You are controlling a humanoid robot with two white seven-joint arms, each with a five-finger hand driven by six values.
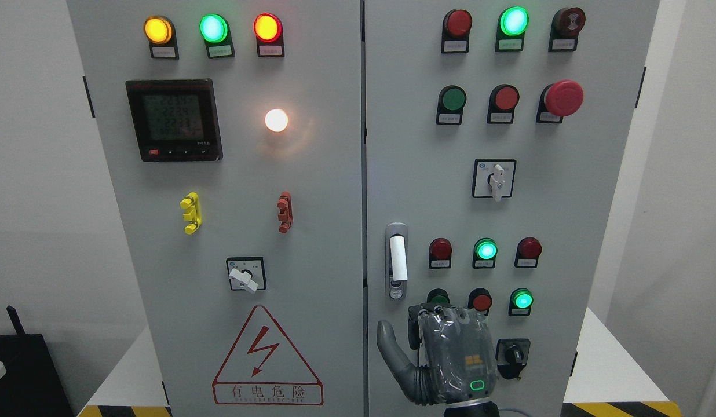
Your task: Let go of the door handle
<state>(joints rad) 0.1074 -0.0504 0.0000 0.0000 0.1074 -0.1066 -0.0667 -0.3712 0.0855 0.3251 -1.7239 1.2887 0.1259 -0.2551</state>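
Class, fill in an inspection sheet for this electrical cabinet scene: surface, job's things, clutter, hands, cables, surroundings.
Surface: grey cabinet, two doors shut, lamps lit.
Job's things: door handle upright in its recess on the right-hand door, nothing touching it.
Clutter: nothing seen.
Hands: one hand below the handle, clear of it, thumb out; it is the right hand.
Cables: a thin one at the bottom edge, right of the wrist.
Surroundings: white walls, hazard tape on floor, black box at lower left.

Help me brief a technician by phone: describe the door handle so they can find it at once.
Look at the right-hand door of the grey cabinet, at its left edge beside the centre seam. About halfway down sits the door handle: a tall silver plate with a white lever, the only long upright piece among round buttons and lamps.
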